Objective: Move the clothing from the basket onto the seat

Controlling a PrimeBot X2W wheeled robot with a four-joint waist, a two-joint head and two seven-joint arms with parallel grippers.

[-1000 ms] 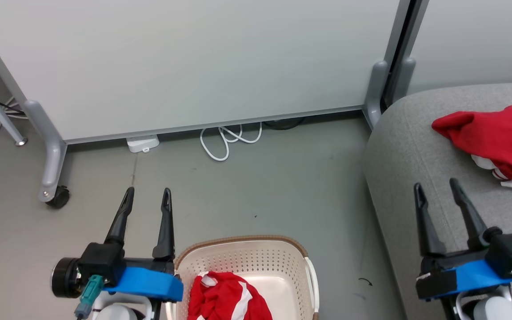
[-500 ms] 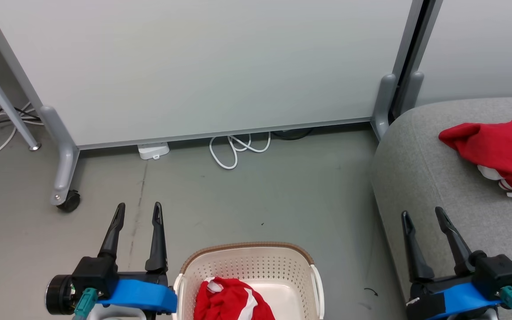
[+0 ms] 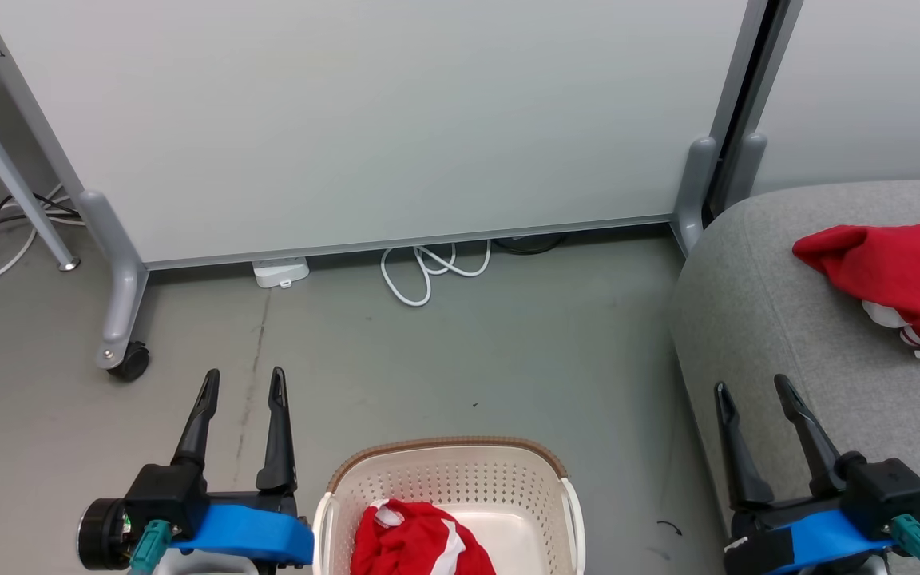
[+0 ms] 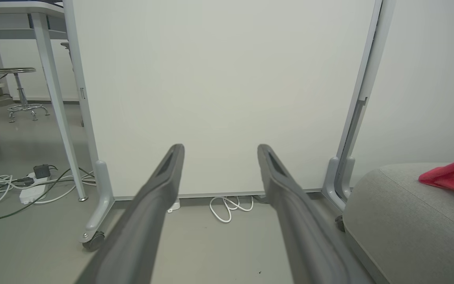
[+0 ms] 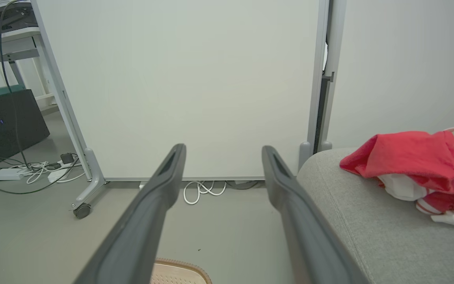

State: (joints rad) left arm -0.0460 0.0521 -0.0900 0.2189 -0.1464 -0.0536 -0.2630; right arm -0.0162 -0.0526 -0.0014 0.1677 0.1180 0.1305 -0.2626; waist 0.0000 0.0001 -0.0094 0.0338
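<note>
The cream basket (image 3: pixel 460 471) with a brown rim stands on the floor at the bottom centre, its rim also in the right wrist view (image 5: pixel 179 268). One red garment with white stripes (image 3: pixel 420 539) lies bunched inside it. Another red garment (image 3: pixel 899 275) (image 5: pixel 412 157) (image 4: pixel 451 175) lies on the grey seat (image 3: pixel 763 319) (image 5: pixel 353 213) (image 4: pixel 400 221) at the right. My left gripper (image 3: pixel 243 383) (image 4: pixel 219 150) is open and empty, just left of the basket. Over the seat's near edge, my right gripper (image 3: pixel 751 387) (image 5: pixel 223 150) is open and empty.
A pale partition panel (image 3: pixel 364 120) on grey wheeled feet (image 3: pixel 120 319) stands ahead. A white cable coil (image 3: pixel 428 267) and a small white box (image 3: pixel 280 273) lie at its base. Table legs and more cables (image 4: pixel 34 185) are at the left. Bare grey floor lies between basket and panel.
The head camera has tilted, so the whole scene has shifted down and right in the picture. Both grippers sit lower in the view, still open. The garments have not moved.
</note>
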